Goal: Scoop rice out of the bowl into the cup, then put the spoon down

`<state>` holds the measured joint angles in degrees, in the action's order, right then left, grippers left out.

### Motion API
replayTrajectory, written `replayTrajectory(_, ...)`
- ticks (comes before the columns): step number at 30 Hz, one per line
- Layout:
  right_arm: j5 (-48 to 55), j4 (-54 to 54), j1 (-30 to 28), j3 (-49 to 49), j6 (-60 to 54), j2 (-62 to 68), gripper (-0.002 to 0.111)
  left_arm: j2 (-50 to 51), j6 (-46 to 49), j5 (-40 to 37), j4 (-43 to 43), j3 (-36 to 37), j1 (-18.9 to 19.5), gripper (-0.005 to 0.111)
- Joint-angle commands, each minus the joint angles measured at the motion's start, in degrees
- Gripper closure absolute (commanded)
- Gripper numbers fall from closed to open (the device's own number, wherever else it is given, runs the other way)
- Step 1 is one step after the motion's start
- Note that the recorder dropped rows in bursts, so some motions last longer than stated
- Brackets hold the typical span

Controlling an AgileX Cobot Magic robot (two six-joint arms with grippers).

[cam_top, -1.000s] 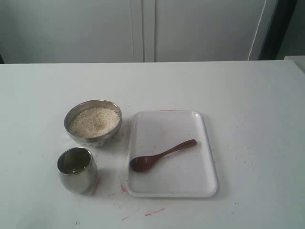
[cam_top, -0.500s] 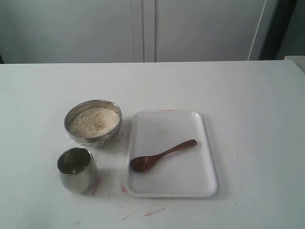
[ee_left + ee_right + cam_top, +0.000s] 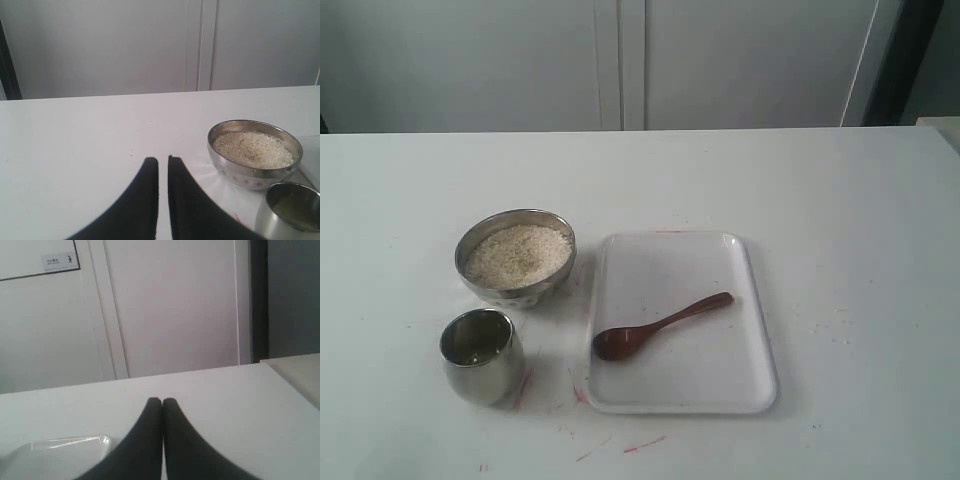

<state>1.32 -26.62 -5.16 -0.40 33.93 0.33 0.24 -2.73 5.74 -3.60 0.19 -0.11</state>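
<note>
The steel bowl sits left of centre on the white table, filled with off-white rice. The small steel cup stands just in front of it. The dark wooden spoon lies on a white tray, scoop toward the cup. Neither arm shows in the exterior view. In the left wrist view my left gripper hovers over bare table, its fingers only a thin slit apart and empty, with the bowl, rice and cup off to one side. My right gripper is shut and empty.
Red marks dot the table near the cup and along the tray's front edge. A corner of the tray shows beside the right gripper. White cabinet doors stand behind the table's far edge.
</note>
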Motion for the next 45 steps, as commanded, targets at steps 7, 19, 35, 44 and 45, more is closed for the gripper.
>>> replayTrajectory(7,6.8,5.9,0.1,0.4,-7.2,-0.3,0.108,-0.2,-0.1,0.3,-0.2,-0.2,-0.1,0.092)
replayTrajectory(19,13.5,11.6,0.1,0.4,-13.9,-0.3,0.108,-0.2,-0.1,0.3,-0.2,-0.2,-0.1,0.092)
replayTrajectory(35,15.3,11.8,0.1,0.4,-14.9,-0.3,0.108,-0.2,-0.1,0.3,-0.2,-0.2,-0.1,0.092)
replayTrajectory(44,15.6,16.5,0.1,0.4,-16.4,-0.3,0.108,-0.2,-0.1,0.3,-0.2,-0.2,-0.1,0.092)
replayTrajectory(45,15.8,16.5,0.1,0.4,-16.8,-0.3,0.108,-0.2,-0.1,0.3,-0.2,-0.2,-0.1,0.092)
